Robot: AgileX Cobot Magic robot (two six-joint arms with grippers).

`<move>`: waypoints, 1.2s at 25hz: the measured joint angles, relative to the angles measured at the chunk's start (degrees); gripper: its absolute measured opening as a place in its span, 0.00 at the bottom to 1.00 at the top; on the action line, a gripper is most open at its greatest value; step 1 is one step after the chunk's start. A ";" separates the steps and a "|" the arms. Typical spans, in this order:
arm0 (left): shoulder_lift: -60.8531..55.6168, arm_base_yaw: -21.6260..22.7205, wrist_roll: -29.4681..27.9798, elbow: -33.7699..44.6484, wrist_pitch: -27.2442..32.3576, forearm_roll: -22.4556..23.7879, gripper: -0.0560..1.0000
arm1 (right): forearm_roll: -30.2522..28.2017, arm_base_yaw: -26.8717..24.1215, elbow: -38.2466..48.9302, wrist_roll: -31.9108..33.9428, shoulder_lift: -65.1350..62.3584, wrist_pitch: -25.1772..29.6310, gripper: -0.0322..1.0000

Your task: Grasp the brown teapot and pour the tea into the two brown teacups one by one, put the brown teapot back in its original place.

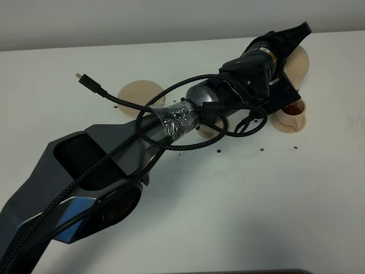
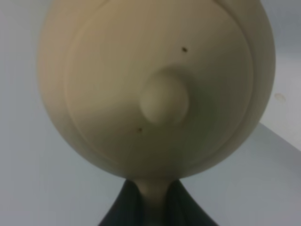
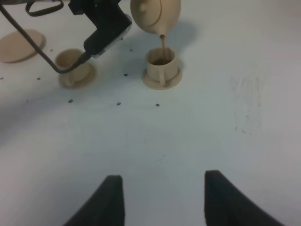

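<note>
Our right gripper [image 3: 162,200] hangs closest, jaws partly open and holding nothing, well apart from the teacup [image 3: 161,66] under the spout. Our left gripper [image 2: 151,200] clamps the brown teapot [image 2: 155,84] by its handle, tilted just above that teacup, tea streaming in. Near that teacup stands the second teacup [image 3: 73,66], and past it the wide saucer [image 3: 19,44]

we see a plain white surface [image 1: 239,217] filling most of two views, matte and evenly lit, with soft grey shadows lying across it. a few small dark specks [image 1: 262,149] dot its middle. behind its far edge rises a bare, pale grey wall [image 1: 114,23]. in the right wrist view a faint scuffed patch [image 3: 247,101] marks the surface.
</note>
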 joint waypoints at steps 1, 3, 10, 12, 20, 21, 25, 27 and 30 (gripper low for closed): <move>0.00 0.00 0.20 0.00 -0.05 0.00 0.17 | 0.00 0.00 0.00 0.00 0.00 0.00 0.43; 0.00 0.00 1.17 0.00 -0.05 0.00 0.17 | 0.00 0.00 0.00 0.00 0.00 0.00 0.43; 0.00 0.00 2.42 0.00 -0.38 0.00 0.17 | 0.00 0.00 0.00 0.00 0.00 0.00 0.43; 0.00 0.00 2.46 0.00 -0.53 0.00 0.17 | 0.00 0.00 0.00 0.00 0.00 0.00 0.43; 0.00 0.00 2.63 0.00 -1.38 1.23 0.17 | 0.00 0.00 0.00 0.00 0.00 0.00 0.43; 0.00 0.00 2.69 0.00 -1.38 1.78 0.17 | 0.00 0.00 0.00 0.00 0.00 0.00 0.43; 0.00 0.00 2.75 0.00 -1.43 2.64 0.17 | 0.00 0.00 0.00 0.00 0.00 0.00 0.43; 0.00 0.00 2.75 0.00 -1.43 2.63 0.17 | 0.00 0.00 0.00 0.00 0.00 0.00 0.43; 0.00 0.00 2.75 0.00 -1.45 3.10 0.17 | 0.00 0.00 0.00 0.00 0.00 0.00 0.43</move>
